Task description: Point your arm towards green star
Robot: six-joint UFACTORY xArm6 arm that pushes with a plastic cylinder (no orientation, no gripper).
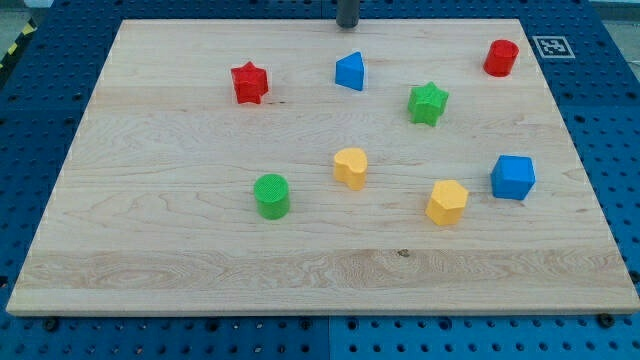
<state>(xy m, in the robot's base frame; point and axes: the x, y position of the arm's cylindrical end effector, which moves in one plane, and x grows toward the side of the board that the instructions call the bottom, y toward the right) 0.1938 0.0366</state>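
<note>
Zero progress so far imo: my tip sits up-left of the green star, well apart; no jaws here, nothing held

1 camera view covers the scene. It looks down at a slant onto the wooden board from beyond its near long edge, at the view's bottom, facing toward the far edge at the view's top. The board's sides converge upward, so the far edge reads shorter. The framing is close: the board nearly fills it, with strips of blue pegboard around it and a printed marker tag at the upper right.
</note>
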